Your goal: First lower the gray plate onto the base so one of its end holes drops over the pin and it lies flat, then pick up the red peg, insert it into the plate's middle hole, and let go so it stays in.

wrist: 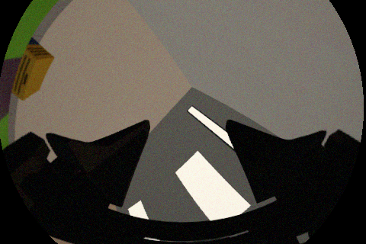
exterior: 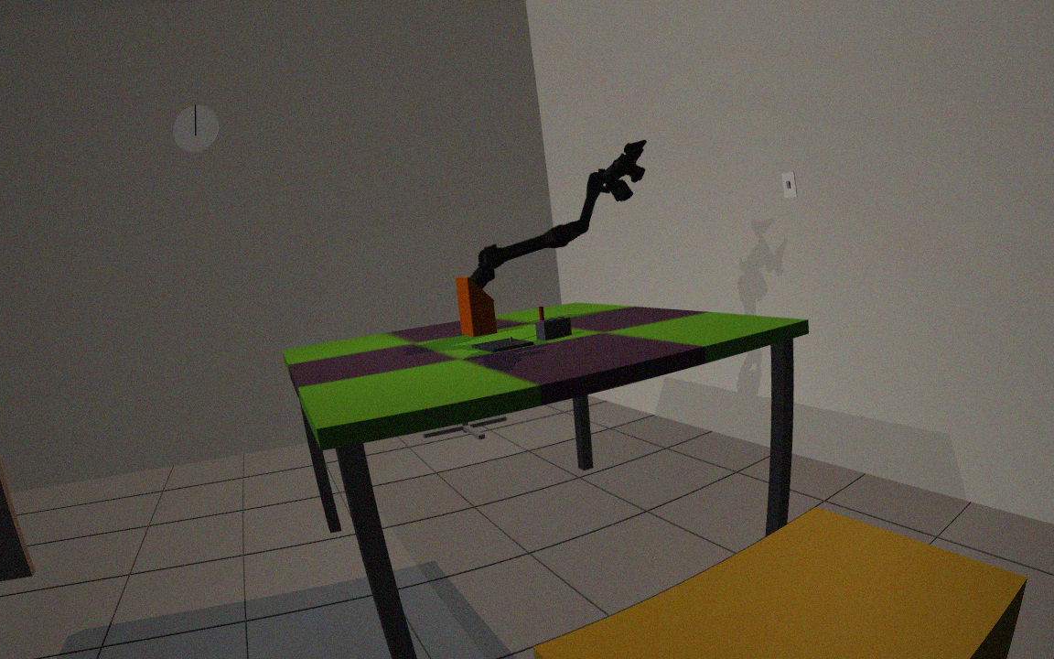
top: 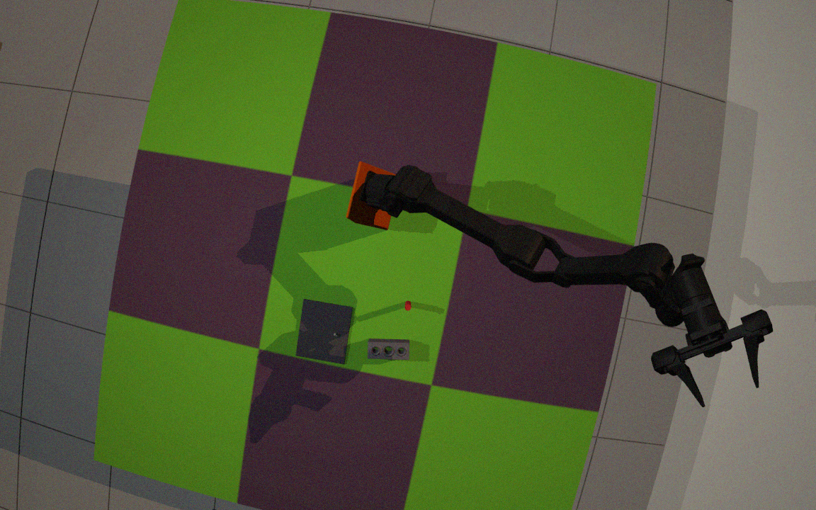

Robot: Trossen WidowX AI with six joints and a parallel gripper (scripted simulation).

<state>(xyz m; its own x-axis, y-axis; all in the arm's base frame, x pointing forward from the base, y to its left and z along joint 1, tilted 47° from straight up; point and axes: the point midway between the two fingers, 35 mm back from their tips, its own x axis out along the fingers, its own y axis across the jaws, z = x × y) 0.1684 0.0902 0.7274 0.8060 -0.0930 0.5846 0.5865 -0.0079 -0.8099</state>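
My gripper (top: 729, 396) (wrist: 188, 124) is open and empty. It is raised high, beyond the table's right edge in the top view, far from the parts. The gray plate (top: 394, 343) (exterior: 555, 329) has three holes in a row and looks like a thick block. It sits on the table to the right of the dark flat base (top: 316, 315) (exterior: 486, 346), apart from it. The small pin (top: 335, 333) (exterior: 510, 339) stands up from the base. The red peg (top: 408, 305) (exterior: 541, 313) stands upright beyond the plate, apart from it. The wrist view shows none of these parts.
The arm rises from an orange mount (top: 382, 219) (exterior: 478, 311) on the green and purple checkered table (top: 220, 82) (exterior: 424, 393). A yellow block (exterior: 809, 589) stands in front of the table in the exterior view. A wall lies beyond the gripper.
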